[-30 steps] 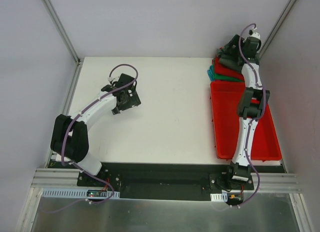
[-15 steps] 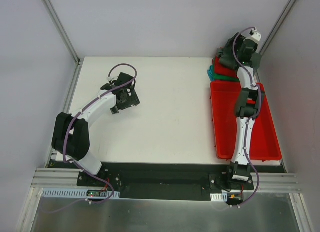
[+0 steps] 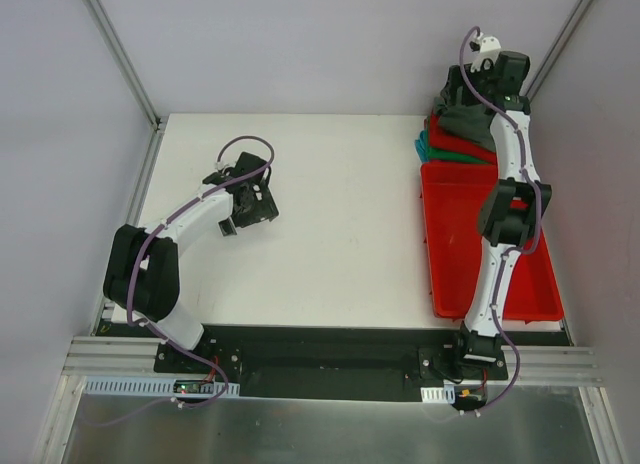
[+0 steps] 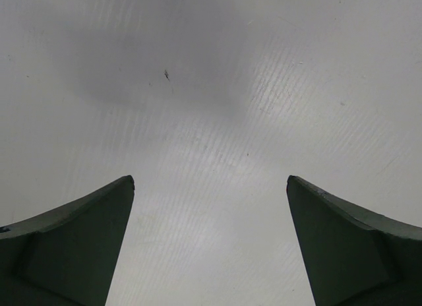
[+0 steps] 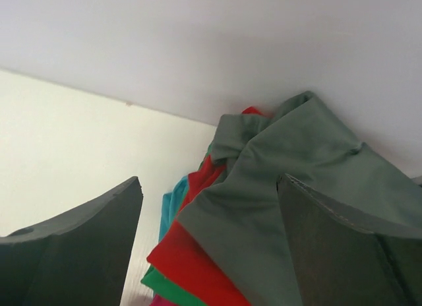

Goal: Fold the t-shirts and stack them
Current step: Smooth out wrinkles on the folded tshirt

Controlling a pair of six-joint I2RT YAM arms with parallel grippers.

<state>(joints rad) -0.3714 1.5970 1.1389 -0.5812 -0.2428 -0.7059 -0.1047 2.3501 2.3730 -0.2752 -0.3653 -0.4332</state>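
Note:
The t-shirts lie stacked at the table's far right corner: a rumpled charcoal-grey shirt [image 3: 462, 112] on top of a folded red one [image 3: 450, 137] and a teal-green one [image 3: 432, 150]. My right gripper [image 3: 464, 90] hangs open and empty just above the back of the stack. In the right wrist view the grey shirt [image 5: 290, 181] covers the red [image 5: 198, 266] and green [image 5: 161, 286] layers between my open fingers [image 5: 210, 182]. My left gripper [image 3: 252, 206] is open and empty over bare table on the left, also in its wrist view [image 4: 210, 182].
A rigid red plastic tray [image 3: 450, 274] lies along the right edge, just in front of the stack, under my right arm. White walls close in behind and right of the stack. The white tabletop [image 3: 340, 214] stretches between the arms.
My right arm has stretched farther back and up over the stack, its wrist swinging towards the back corner. My left gripper has shifted slightly towards the near side.

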